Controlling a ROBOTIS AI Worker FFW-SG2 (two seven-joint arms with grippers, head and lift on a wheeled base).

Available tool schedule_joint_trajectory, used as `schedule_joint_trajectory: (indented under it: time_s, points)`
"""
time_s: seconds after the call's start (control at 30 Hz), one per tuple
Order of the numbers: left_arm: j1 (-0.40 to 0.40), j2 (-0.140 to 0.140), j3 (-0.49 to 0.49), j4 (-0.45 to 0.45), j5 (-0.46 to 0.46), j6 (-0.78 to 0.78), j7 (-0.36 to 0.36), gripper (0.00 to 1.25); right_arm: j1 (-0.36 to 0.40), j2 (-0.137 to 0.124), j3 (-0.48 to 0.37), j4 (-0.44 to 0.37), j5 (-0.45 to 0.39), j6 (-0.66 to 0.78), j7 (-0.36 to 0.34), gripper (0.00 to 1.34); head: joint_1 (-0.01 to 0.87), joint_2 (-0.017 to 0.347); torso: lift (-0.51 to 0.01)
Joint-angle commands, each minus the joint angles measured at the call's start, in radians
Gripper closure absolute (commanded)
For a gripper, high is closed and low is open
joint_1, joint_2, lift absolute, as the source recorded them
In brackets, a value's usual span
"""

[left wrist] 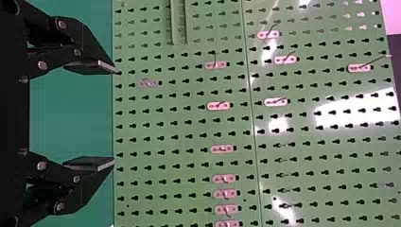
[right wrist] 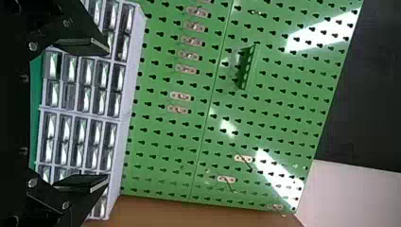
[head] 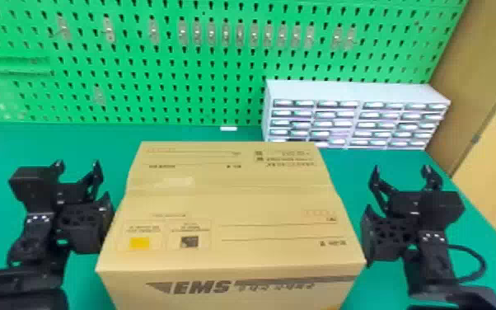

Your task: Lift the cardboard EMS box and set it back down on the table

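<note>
The left end effector (head: 77, 164) and right end effector (head: 401, 169) are both released, nothing being grasped. Between left wrist (head: 82, 226) and right wrist (head: 391, 237) the box (head: 235, 202) is placed, probably because squeezing from both sides is needed for its width. Whether it is raised from the bench (head: 169, 134) cannot be told.
</note>
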Motion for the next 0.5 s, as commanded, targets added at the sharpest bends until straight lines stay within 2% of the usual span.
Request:
schedule_joint_trajectory:
  time_s: [0.0, 0.47]
  points:
    - [0.001, 0.0, 0.001, 0.0, 0.0, 0.0, 0.0, 0.55, 0.0, 0.005, -0.007, -0.001, 0.01, 0.016, 0.0, 0.28, 0.678, -0.014, -0.003]
    - [0.001, 0.0, -0.001, 0.0, 0.0, 0.0, 0.0, 0.55, -0.002, 0.01, -0.007, -0.007, 0.003, 0.038, 0.0, 0.28, 0.678, -0.014, -0.033]
